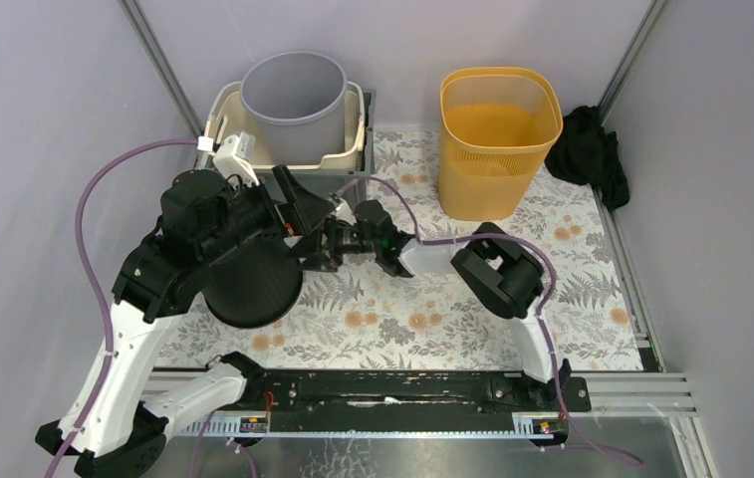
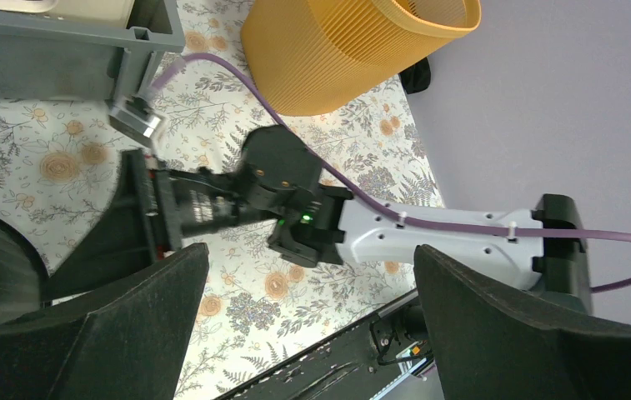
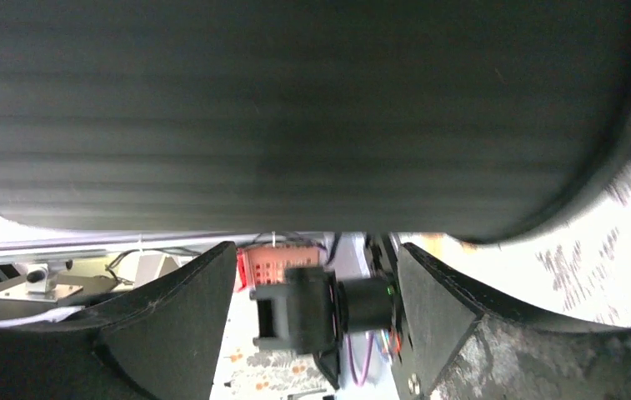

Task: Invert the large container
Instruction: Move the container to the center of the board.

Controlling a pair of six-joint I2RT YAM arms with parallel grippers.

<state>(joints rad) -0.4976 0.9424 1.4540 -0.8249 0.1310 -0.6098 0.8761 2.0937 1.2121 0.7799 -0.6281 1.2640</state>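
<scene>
Blunt black fingers (image 3: 170,325) of the right gripper (image 3: 318,250) rise from the bottom corners of the right wrist view. They stand well apart with nothing gripped between them, and only background shows through the gap. Just past their tips, the ribbed black wall of the large container (image 3: 295,108) fills the whole upper half of the frame. Whether the tips touch it I cannot tell.

Seen from the left wrist, the left gripper (image 2: 312,250) is spread wide, its fingers (image 2: 128,333) at the lower left and lower right with nothing held. Through that gap the right arm (image 2: 445,237) stretches across the floral mat (image 2: 37,158) with a purple cable (image 2: 462,221) along it. The container's dark curve sits at the far left edge.

From above, the large container lies left of centre on the mat, partly under the left arm (image 1: 133,299). It shows a round dark face; mouth or base, I cannot tell. The right gripper reaches to its right-hand edge. At the top of the frame a grey bin (image 1: 295,100) stands inside a cream tub (image 1: 223,115). A yellow basket (image 1: 497,139) stands at the upper right, with a black cloth (image 1: 587,154) just beside it.
</scene>
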